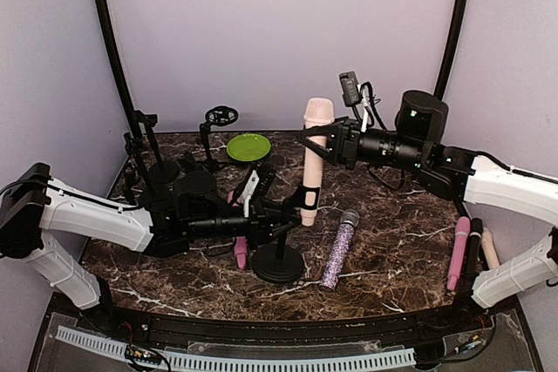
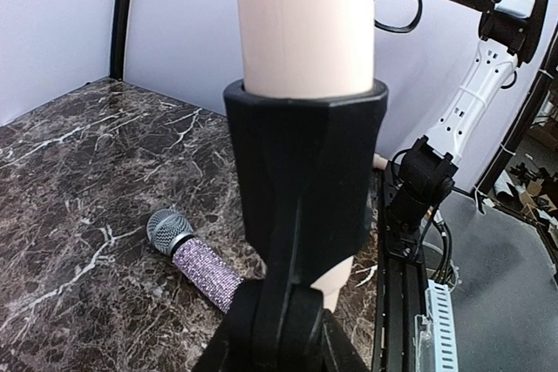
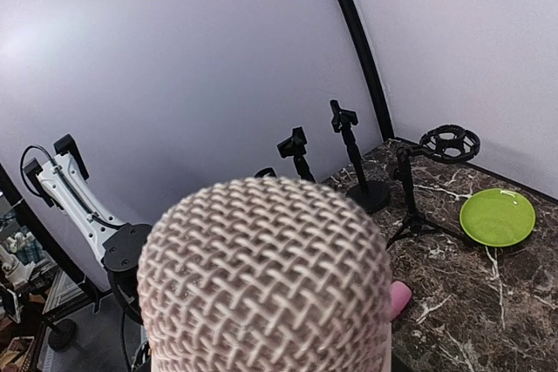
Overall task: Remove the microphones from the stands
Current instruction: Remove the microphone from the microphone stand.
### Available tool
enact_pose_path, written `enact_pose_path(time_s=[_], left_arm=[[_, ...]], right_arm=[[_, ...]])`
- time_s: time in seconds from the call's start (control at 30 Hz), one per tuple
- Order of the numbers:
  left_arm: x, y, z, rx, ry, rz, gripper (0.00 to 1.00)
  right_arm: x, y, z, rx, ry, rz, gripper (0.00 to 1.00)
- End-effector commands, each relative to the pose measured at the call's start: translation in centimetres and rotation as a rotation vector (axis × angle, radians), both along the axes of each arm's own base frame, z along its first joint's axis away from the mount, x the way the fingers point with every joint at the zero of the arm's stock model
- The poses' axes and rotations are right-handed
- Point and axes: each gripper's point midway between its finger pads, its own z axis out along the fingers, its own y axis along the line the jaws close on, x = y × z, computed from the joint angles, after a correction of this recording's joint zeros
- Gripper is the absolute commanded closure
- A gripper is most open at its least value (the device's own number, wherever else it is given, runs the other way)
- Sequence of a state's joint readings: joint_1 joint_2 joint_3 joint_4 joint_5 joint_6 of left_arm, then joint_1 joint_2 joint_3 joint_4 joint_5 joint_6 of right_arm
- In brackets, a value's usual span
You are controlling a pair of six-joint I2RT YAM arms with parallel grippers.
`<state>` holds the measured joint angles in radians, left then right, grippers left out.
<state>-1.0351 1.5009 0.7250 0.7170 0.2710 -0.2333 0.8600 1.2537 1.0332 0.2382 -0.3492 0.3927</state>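
A pale beige microphone point(image 1: 314, 150) stands upright in the black clip point(image 1: 307, 197) of a stand with a round base point(image 1: 278, 264). My right gripper point(image 1: 317, 145) comes in from the right and is shut on the microphone's body below its mesh head. In the right wrist view the mesh head point(image 3: 266, 280) fills the lower frame and hides the fingers. My left gripper point(image 1: 277, 218) is shut on the stand's stem below the clip. In the left wrist view the clip point(image 2: 305, 180) fills the centre, with the microphone's body point(image 2: 305, 19) above and its end below.
A sparkly purple microphone point(image 1: 340, 248) lies right of the stand base. A pink microphone point(image 1: 241, 251) lies to its left. Three microphones point(image 1: 460, 253) lie at the right edge. A green plate point(image 1: 248, 146) and several stands point(image 1: 150, 150) are at the back left.
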Motion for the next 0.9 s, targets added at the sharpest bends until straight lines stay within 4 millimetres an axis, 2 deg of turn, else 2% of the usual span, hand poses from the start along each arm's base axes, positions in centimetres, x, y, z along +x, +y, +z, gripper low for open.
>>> enact_pose_path(time_s=[0.0, 0.1, 0.27, 0.4, 0.67, 0.87], left_arm=[[-1.1, 0.4, 1.8, -0.062, 0.012, -0.06, 1.0], [-1.1, 0.4, 1.4, -0.051, 0.008, -0.06, 1.0], [-0.6, 0.7, 0.4, -0.01, -0.003, -0.029, 1.0], [0.0, 0.9, -0.3, 0.03, -0.021, 0.005, 1.0], [0.9, 1.3, -2.1, 0.116, -0.05, 0.052, 1.0], [0.9, 1.7, -2.7, 0.136, -0.052, 0.061, 1.0]], right_arm=[[-2.8, -1.9, 7.1, 0.186, -0.178, 0.085, 0.99], [-2.3, -2.2, 7.1, 0.198, -0.151, 0.051, 0.99], [1.4, -3.3, 5.8, 0.174, -0.06, -0.162, 0.99], [3.2, -4.0, 4.8, 0.165, -0.006, -0.267, 0.99], [5.7, -5.2, 3.5, 0.143, 0.055, -0.424, 0.99], [6.1, -5.4, 3.4, 0.139, 0.054, -0.449, 0.99]])
